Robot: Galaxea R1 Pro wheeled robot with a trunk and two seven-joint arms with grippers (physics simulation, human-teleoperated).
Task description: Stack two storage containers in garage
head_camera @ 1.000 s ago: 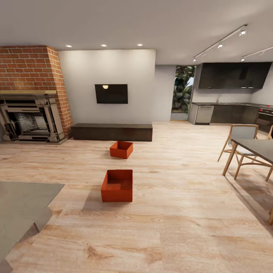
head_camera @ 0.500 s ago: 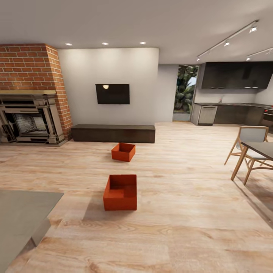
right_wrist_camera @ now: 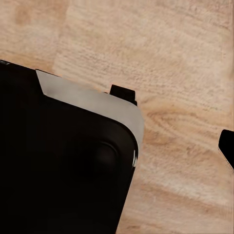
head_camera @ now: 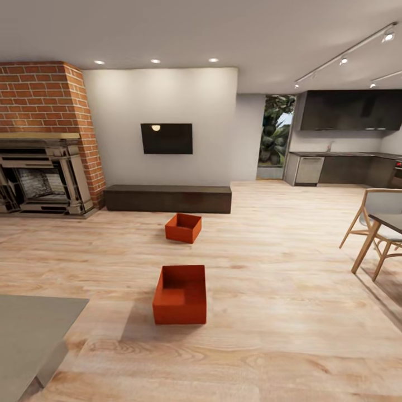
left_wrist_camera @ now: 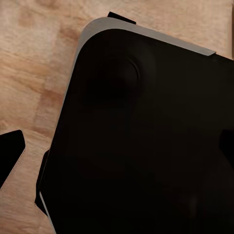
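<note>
Both boxes, near (head_camera: 180,295) and far (head_camera: 183,228), sit open on the wood floor (head_camera: 268,290) awaiting pickup; can't tell either claw's state

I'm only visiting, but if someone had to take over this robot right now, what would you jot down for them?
Claws: the pictures don't settle whether either is open or shut; the wrist views show a dark body over wood floor, nothing orange.
Containers: both in the living room on the wood floor. Near container straight ahead; far container beyond it, just before the dark bench under the TV. Both look empty and stand apart.
Done: nothing carried.
Left: pick up each, take them to the garage, set one on the floor there and stack the other on it.
</note>
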